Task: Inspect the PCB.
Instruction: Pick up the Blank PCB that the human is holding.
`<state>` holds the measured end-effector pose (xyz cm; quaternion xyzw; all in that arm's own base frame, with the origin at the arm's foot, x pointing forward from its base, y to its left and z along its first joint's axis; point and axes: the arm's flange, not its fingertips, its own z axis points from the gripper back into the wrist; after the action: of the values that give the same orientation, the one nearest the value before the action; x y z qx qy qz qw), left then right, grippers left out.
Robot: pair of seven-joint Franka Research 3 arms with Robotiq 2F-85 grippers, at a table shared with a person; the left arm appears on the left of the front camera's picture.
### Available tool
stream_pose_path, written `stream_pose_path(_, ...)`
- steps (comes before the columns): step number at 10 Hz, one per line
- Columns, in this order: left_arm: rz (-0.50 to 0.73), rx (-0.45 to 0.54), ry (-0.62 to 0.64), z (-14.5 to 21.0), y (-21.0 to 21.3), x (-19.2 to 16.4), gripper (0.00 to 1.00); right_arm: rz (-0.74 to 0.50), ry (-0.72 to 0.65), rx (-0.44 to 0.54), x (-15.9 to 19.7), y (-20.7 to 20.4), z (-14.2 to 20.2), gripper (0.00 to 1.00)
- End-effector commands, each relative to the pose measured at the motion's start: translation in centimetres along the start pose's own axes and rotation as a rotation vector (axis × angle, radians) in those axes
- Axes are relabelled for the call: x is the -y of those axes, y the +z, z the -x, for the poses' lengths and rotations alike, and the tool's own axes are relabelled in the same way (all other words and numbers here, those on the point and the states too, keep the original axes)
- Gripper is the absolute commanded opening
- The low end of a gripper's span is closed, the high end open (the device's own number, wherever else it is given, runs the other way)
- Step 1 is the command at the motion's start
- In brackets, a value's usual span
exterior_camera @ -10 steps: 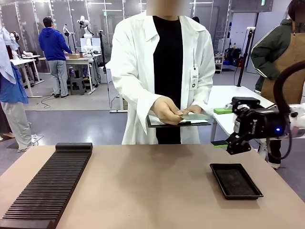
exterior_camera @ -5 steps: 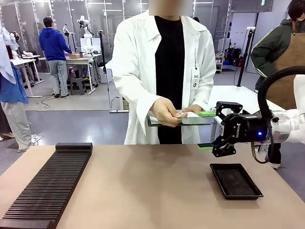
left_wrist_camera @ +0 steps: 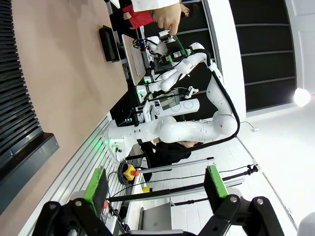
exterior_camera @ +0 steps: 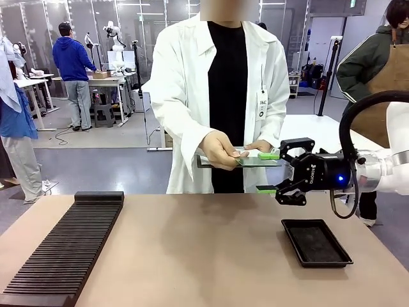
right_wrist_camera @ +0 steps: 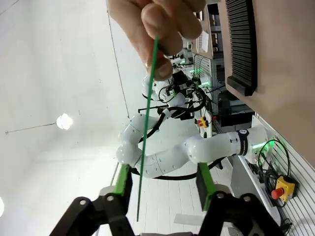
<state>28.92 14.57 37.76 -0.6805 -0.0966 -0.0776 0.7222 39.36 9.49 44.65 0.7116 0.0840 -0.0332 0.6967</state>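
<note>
Right gripper (exterior_camera: 266,173) is closing, its two green pads one above the other, with nothing clamped yet. The PCB (exterior_camera: 252,160) is off the worktop (exterior_camera: 192,243), held in the air by the person's hand (exterior_camera: 220,150). Taking the black tray (exterior_camera: 316,242) as my mark, the board floats above the tray's far left corner, further out towards the person, and my right gripper hangs over that same far edge.

What matters is that the board's near end already reaches in between my fingers. In the right wrist view the PCB (right_wrist_camera: 147,113) shows edge-on as a thin green line. It runs from the person's fingertips (right_wrist_camera: 157,24) straight down into the gap of the right gripper (right_wrist_camera: 164,189), off centre and just beside one pad. I cannot tell whether it touches that pad.

The board lies flat and about level, faces up and down. Its long axis runs from the person's hand towards my wrist, the free short end pointing at me. My pads face its two broad faces, so I judge a plain close should take it — once the person lets go.

My left gripper (left_wrist_camera: 155,184) is wide, holding nothing, and well away from the tray, so the right arm is much the nearer.
</note>
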Motion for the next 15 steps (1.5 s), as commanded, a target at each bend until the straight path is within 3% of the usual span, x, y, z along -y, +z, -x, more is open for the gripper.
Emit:
stream_pose_path(1, -0.011, 0.002, 0.004, 0.00, 0.06, 0.40, 1.00, -0.008, -0.046, 0.030, -0.46, -0.79, -0.82, 0.00)
stream_pose_path(15, -0.011, 0.002, 0.004, 0.00, 0.06, 0.40, 1.00, -0.010, -0.028, 0.031, -0.15, -0.18, -0.69, 0.00)
